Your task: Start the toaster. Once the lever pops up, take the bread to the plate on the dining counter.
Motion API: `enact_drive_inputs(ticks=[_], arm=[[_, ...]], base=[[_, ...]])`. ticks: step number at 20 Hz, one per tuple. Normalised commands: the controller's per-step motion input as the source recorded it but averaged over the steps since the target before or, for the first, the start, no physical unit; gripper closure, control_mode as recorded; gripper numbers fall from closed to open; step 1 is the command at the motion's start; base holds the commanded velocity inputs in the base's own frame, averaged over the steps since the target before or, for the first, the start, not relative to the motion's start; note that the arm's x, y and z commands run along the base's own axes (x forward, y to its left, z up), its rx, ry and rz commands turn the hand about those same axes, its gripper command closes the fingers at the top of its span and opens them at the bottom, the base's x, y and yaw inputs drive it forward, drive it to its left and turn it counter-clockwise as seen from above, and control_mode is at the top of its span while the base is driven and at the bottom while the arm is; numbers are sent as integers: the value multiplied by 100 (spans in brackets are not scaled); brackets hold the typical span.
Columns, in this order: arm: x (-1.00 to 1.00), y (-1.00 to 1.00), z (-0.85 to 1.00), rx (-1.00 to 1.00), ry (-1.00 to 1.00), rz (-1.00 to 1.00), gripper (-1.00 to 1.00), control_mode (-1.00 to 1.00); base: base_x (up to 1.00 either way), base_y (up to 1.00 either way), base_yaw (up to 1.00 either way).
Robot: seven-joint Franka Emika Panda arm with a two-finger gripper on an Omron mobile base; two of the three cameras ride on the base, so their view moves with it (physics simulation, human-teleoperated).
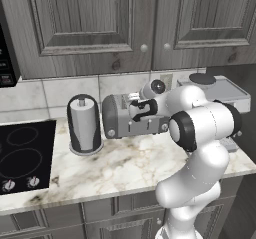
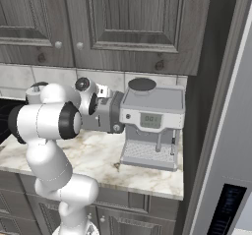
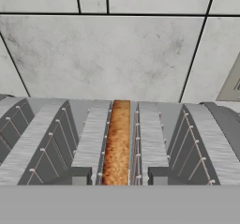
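Toaster (image 1: 122, 115): wide grey metallic box on the marble worktop (image 1: 125, 165), against the tiled wall, between the paper-towel holder (image 1: 84, 124) and the coffee machine (image 2: 152, 126).
Bread (image 3: 117, 143): tan-brown slice standing on edge in a middle slot, its top crust facing the hand camera; the flanking slots show bare wire guides.
Gripper (image 3: 119, 181): poised above the toaster's top, one dark fingertip either side of the slice. Jaws open about the bread, with a clear gap either side; the pads do not press it.
Reason for pose: hand straddles the slot, apparently for a straight upward lift.
Stage, judged: bread pick-up; carrying it to the plate is still to do.
Risk: slice may snag on the guides if pulled aslant.
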Motion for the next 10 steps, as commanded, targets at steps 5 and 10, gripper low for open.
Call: enact_drive_inputs(ticks=[5,10], arm=[[0,0,0,0,0,0,100,-100],[0,0,0,0,0,0,100,-100]], base=[[0,0,0],[0,0,0]])
